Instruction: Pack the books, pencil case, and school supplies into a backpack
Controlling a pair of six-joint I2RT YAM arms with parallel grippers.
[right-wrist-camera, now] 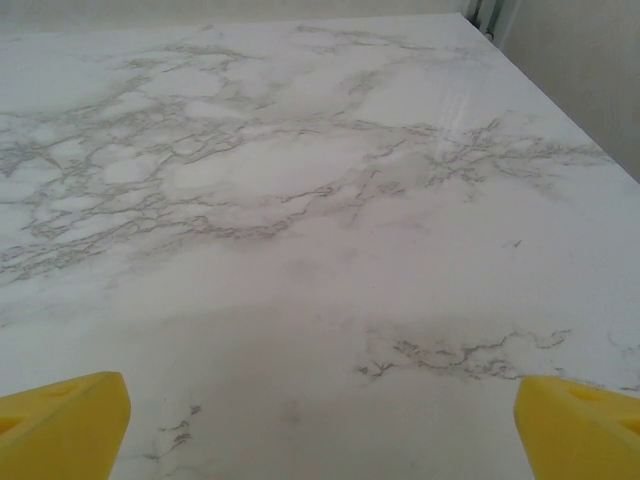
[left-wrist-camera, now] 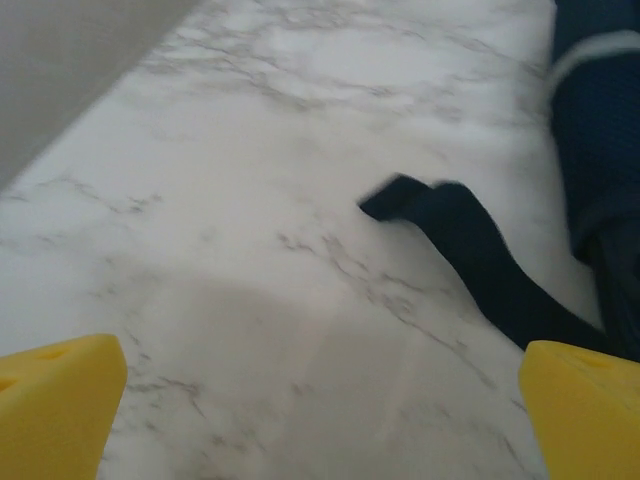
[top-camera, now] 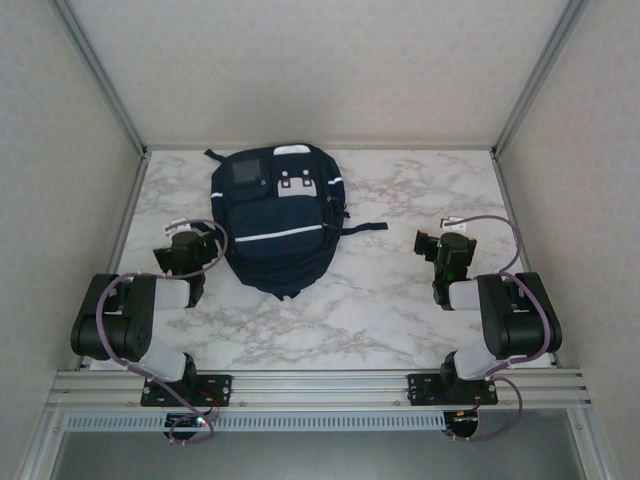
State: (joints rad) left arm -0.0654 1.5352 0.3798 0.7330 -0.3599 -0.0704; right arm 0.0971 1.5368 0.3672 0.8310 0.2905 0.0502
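On surface (top-camera: 400,300), backpack (top-camera: 275,215) lies front-up, likely packed, so left pincer (left-wrist-camera: 320,420) and right pincer (right-wrist-camera: 320,420) sit flanking it, both released, empty.

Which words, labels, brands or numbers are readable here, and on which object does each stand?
None can be read.
The grey patch on the navy backpack is too small to show any mark.
The white tabs and the marble table show no writing.

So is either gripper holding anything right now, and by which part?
Nothing is held. The left gripper and right gripper both stand open over the table; the backpack lies between them.
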